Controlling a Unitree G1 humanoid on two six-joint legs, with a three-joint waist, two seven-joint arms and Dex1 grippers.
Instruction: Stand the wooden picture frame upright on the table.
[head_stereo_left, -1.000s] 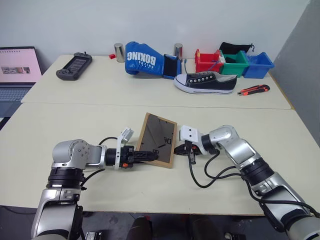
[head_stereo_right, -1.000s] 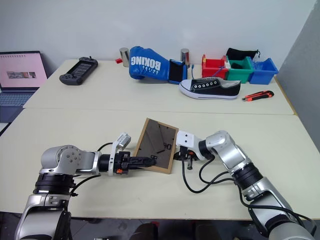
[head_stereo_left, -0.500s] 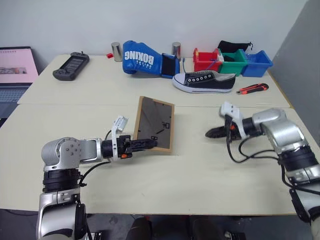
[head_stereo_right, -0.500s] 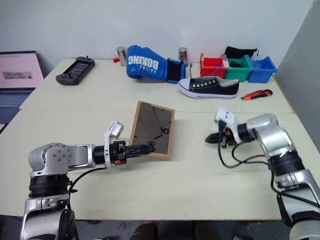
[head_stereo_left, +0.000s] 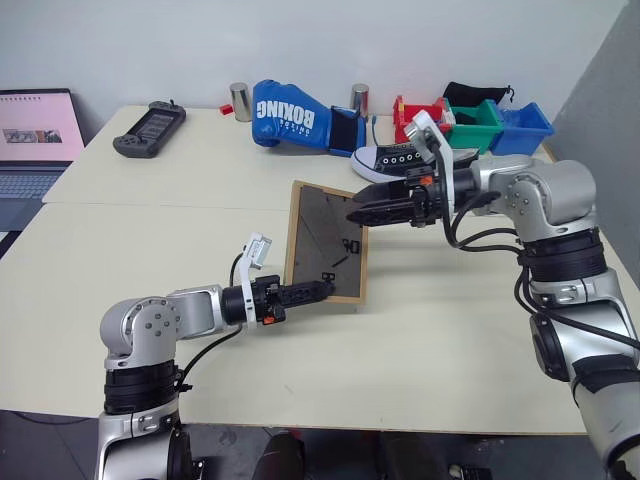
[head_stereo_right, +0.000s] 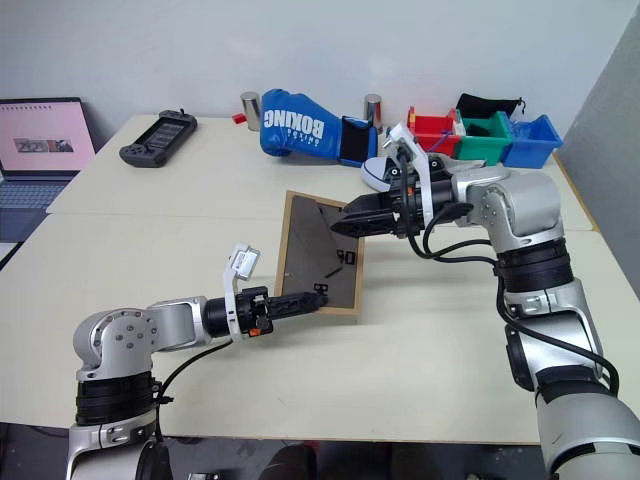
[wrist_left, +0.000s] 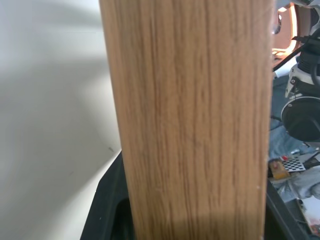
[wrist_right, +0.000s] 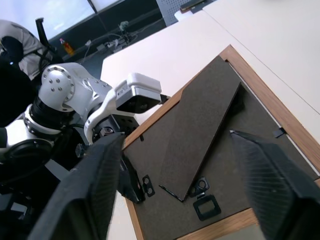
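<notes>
**Frame raised near upright: left tool holds, right tool opens at the back panel**

My left tool (head_stereo_left: 312, 291) pinches the left edge of the wooden picture frame (head_stereo_left: 327, 243), one finger lying across the dark grey back. The frame now stands steeper than a second ago, close to vertical, its bottom rail on or just above the counter (head_stereo_left: 450, 330); I cannot tell which. Its back faces me; the portrait side is turned away and hidden.

The main change is on the right. A second ago my right tool (head_stereo_right: 350, 222) sat low beside the frame's right edge with its fingers together. It has since swung up and now points leftward at the frame's upper right corner, fingers spread wide and holding nothing. In the right wrist view the two fingers (wrist_right: 92, 190) straddle the back panel, where the fold-out stand (wrist_right: 200, 132) lies as a dark wedge, apparently still flat or barely lifted.

I judge that the lift is largely done and the stand must be opened next; the spread right tool looks set for that. Until then the frame depends on my left grip.

Hard to read: whether the right fingertips touch the frame, how far the stand is hinged out, and the contact under the bottom rail. The left wrist view gives a close wood edge (wrist_left: 192, 120) between my fingers, so the grip's depth stays uncertain.
</notes>
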